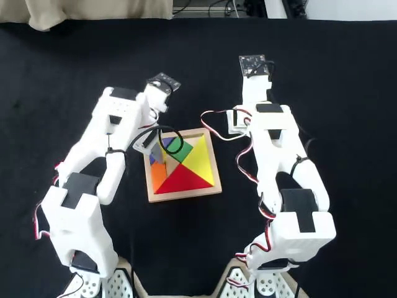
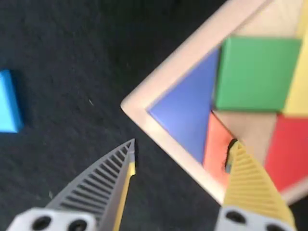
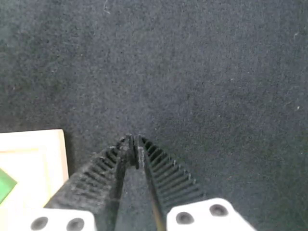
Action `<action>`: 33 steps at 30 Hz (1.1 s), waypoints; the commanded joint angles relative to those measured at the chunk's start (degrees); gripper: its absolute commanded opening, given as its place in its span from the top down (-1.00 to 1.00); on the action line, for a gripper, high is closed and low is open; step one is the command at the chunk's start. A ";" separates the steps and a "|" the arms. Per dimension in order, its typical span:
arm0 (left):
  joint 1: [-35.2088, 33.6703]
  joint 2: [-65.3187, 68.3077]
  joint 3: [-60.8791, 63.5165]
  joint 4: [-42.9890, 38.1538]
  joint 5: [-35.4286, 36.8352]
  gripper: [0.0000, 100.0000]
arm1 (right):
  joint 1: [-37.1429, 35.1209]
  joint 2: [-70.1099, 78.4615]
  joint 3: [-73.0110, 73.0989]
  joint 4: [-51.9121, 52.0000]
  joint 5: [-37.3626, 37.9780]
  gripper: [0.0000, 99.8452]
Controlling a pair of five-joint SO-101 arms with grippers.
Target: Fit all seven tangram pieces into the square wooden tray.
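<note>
tray: square wooden tray [image 1: 186, 194], mid bench [image 1: 347, 93], betw the two arms, turned a bit off square.
near edge: red triangle [image 1: 184, 178], long side along the tray edge closest to the arm bases.
right-arm side: yellow triangle [image 1: 200, 156], touching the red one.
far part: green square [image 2: 255, 74], next to the yellow; a black cable [image 1: 174, 146] loops over it in high view.
corner by left arm: blue triangle [image 2: 187, 106], tucked into the tray corner, touching the green sq.
beside blue: orange piece [image 2: 216, 149], against the tray wall, betw blue and red.
gap: patch of bare wood [image 2: 248, 126] betw green sq, orange and red.
loose piece: light-blue piece [image 2: 8, 101] flat on bench, outside the tray, well apart from its corner, partly cut off at pic edge.
left tool: left tool [image 2: 183, 144] released, jaws wide and empty; one finger over the orange piece inside the tray, the other over bench just outside the rim, so it straddles the tray wall near the corner.
right tool: right tool [image 3: 134, 142] clenched, tips together, empty; over bare bench just beside a tray corner, on the side away from the left arm.
</note>
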 commanded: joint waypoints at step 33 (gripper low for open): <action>5.49 5.63 -11.74 -6.86 9.85 0.40 | -0.62 -0.13 -1.54 -0.97 0.26 0.97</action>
